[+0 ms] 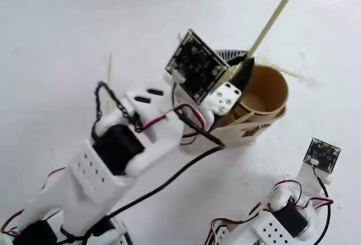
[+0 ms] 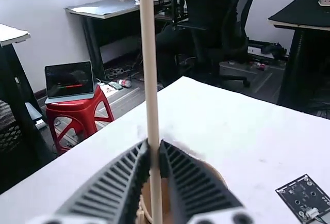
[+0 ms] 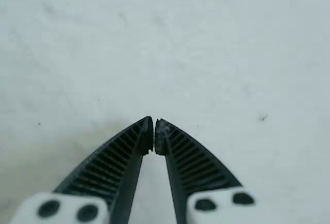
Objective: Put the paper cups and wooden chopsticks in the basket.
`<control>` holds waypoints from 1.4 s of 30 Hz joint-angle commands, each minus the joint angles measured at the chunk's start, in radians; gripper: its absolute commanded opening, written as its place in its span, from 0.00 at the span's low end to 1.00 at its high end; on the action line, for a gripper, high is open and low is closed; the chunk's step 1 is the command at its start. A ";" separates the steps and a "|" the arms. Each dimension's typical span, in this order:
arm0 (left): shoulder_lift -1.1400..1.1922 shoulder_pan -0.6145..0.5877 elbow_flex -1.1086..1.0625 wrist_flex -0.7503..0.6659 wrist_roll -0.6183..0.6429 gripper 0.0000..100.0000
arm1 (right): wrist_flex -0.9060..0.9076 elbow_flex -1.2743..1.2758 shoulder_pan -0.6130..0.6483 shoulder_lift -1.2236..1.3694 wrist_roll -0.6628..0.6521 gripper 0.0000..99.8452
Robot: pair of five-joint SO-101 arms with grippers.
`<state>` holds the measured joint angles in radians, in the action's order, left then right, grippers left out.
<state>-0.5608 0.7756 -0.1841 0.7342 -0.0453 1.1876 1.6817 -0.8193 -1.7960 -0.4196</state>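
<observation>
1. Chopstick of pale wood, long and straight (image 2: 147, 53), is pinched between the ribbed black jaws of the left gripper (image 2: 153, 149), which press on it from both sides.
2. In the high view that gripper (image 1: 239, 69) sits at the rim of a round brown paper cup (image 1: 269, 91). The held stick (image 1: 271, 19) slants up and away from the cup, past the table's far edge.
3. The cup stands open side up inside a tan basket of bent strips (image 1: 251, 129). The basket's bands wrap the cup's lower wall.
4. A second thin pale chopstick (image 1: 110, 71) lies flat on the white table (image 1: 56, 42), well apart from the cup, on the other side of the left arm from it.
5. Another pale stick (image 1: 293, 75) lies just beside the cup's rim, on the side away from the left arm. It is blurred, and I cannot tell whether it touches the rim.
6. The right gripper (image 3: 154, 133) has its black jaws pressed together at the tips, with nothing between them, above bare table.
7. The right arm's small black wrist board (image 1: 322, 154) is near the cup, on the side toward the arm bases.
</observation>
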 commanded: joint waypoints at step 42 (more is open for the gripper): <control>-0.142 -0.816 -0.482 0.032 0.178 0.08 | -0.010 0.009 0.074 -0.007 0.005 0.02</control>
<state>-0.6805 0.0023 -0.4849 0.8523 0.1036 1.1876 1.6817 -0.7764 -1.7960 -0.4166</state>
